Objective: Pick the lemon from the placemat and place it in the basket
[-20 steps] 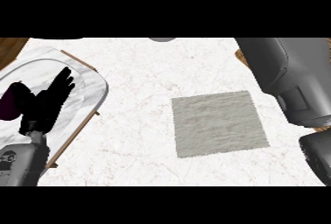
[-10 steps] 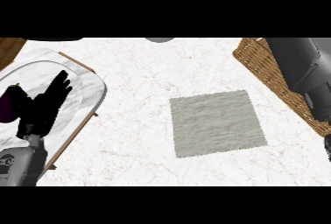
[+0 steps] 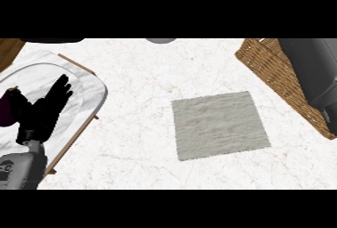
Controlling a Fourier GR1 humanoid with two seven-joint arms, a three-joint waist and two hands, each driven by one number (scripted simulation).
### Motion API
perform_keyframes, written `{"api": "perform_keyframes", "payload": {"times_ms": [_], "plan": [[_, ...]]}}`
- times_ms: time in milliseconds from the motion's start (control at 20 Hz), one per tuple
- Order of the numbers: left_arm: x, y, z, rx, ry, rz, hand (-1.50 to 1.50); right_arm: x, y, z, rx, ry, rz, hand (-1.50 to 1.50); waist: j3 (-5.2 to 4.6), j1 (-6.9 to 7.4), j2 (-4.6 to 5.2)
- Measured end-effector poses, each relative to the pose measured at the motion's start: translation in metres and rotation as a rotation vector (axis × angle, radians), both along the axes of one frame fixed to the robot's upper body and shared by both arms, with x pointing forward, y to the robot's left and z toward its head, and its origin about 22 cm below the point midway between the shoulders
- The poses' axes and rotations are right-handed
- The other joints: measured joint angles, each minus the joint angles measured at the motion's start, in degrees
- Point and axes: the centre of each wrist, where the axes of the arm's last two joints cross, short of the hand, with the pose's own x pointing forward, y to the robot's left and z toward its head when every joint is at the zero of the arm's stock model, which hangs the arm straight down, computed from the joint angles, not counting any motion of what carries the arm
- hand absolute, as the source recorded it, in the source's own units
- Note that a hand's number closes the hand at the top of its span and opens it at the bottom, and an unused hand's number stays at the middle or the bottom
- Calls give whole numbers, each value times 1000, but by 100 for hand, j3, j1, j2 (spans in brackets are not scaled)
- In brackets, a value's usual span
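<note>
The white marble counter (image 3: 145, 71) fills the view, with the wicker basket (image 3: 276, 80) at three o'clock and the grey placemat (image 3: 220, 124) at centre, bare; no lemon shows anywhere. The right forearm (image 3: 313, 67) lies over the basket, so it is nearer; its hand is out of view. The left hand (image 3: 43, 109) rests at nine o'clock, fingers straight and spread, holding nothing. No writing is readable.

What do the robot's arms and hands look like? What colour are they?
The left hand is black, with slim fingers and a thumb, on a smooth grey forearm bearing a small dark marking. At the right edge, a broad, rounded grey right arm shows; its hand is out of view.
</note>
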Motion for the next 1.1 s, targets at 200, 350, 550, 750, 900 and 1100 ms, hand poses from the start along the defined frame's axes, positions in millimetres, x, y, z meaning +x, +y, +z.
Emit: {"api": "perform_keyframes", "payload": {"times_ms": [200,350,550,750,900,1100], "plan": [[0,-4,6,0,-6,-6,0,-4,-28,-18,0,-30,-39,-150,1,10,13],[0,0,8,1,-7,-6,0,-9,-50,-30,31,-58,-109,-150,1,21,21],[3,-3,5,-5,-9,-6,0,-12,-62,-43,49,-52,-132,-150,4,41,29],[5,-4,7,-4,-10,-7,0,-14,-70,-48,54,-89,-110,-150,6,53,31],[5,-4,8,-3,-7,-6,0,-16,-76,-44,57,-146,-94,-150,4,49,24],[1,-4,7,0,-3,9,0,-20,-90,-31,106,-270,-133,-150,5,-7,-11]]}}
